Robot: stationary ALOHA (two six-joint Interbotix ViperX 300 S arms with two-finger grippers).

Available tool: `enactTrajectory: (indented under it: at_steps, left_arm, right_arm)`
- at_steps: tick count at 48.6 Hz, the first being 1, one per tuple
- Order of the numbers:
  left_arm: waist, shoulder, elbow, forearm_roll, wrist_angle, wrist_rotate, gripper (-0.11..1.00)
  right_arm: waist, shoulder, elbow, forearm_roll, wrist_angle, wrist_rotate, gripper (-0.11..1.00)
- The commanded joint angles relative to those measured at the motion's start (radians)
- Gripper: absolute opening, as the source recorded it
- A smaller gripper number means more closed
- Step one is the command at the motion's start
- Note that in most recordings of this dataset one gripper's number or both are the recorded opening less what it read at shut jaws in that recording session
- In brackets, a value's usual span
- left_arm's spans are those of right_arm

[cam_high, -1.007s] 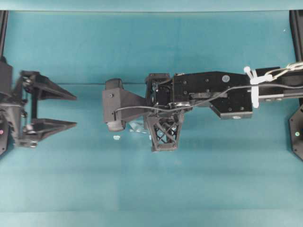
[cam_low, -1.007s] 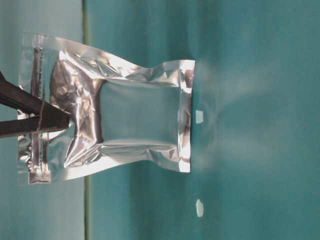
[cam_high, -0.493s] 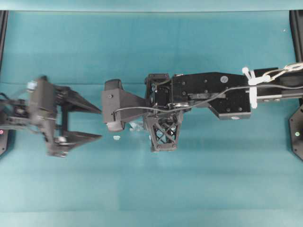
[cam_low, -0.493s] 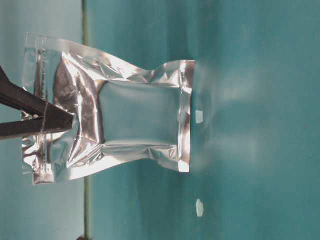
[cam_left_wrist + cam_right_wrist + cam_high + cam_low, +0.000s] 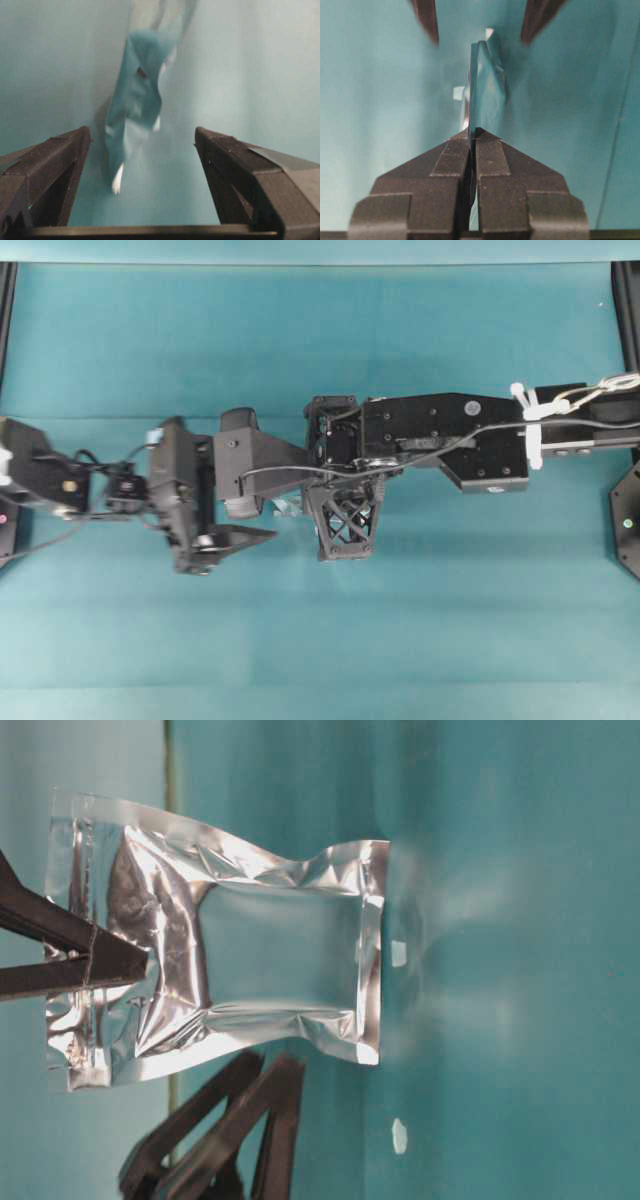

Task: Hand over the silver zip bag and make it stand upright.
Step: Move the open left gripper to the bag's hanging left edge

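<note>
From overhead we see only a sliver of the silver zip bag (image 5: 220, 955) — the right arm (image 5: 440, 440) hides the rest — and the left wrist view blurs it. The right gripper (image 5: 472, 137) is clamped on its zip end, the opposite edge meeting the teal table (image 5: 520, 870). The left gripper (image 5: 140, 145) has its fingers wide apart just beside the bag — open table lies all around.

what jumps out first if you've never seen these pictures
The silver zip bag dominates the table-level view, crinkled and shiny, pinched at its zip end by the shut right gripper with its far edge by the teal table. Next is the left gripper, fingers spread wide, facing the bag edge-on from the opposite side.
</note>
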Motion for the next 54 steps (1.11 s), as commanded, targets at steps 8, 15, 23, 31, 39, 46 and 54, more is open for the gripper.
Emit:
enactTrajectory:
  at_steps: [8,15,23,31,39,46,54]
  left_arm:
    - [0.002,0.094,-0.061,0.003,-0.046,0.000,0.91]
    - [0.005,0.143,-0.091,0.003,-0.067,-0.003,0.91]
    - [0.015,0.176,-0.124,0.003,-0.067,-0.003,0.91]
    - [0.038,0.202,-0.146,0.003,-0.069,-0.003,0.91]
    - [0.046,0.207,-0.152,0.003,-0.069,-0.003,0.90]
    - [0.046,0.210,-0.153,0.003,-0.067,-0.005,0.89]
    - [0.043,0.222,-0.176,0.003,-0.066,-0.008,0.84]
  right_arm:
    - [0.000,-0.008,0.000,-0.002,-0.023,-0.002,0.01]
    - [-0.002,-0.006,0.005,-0.002,-0.048,0.000,0.01]
    - [-0.002,-0.003,0.006,0.000,-0.051,0.000,0.01]
    - [-0.002,-0.005,0.015,0.000,-0.044,-0.002,0.01]
    - [-0.005,-0.005,0.023,0.000,-0.048,-0.002,0.01]
    - [-0.005,-0.003,0.023,-0.002,-0.048,-0.002,0.01]
    - [-0.005,-0.003,0.023,-0.002,-0.048,-0.002,0.01]
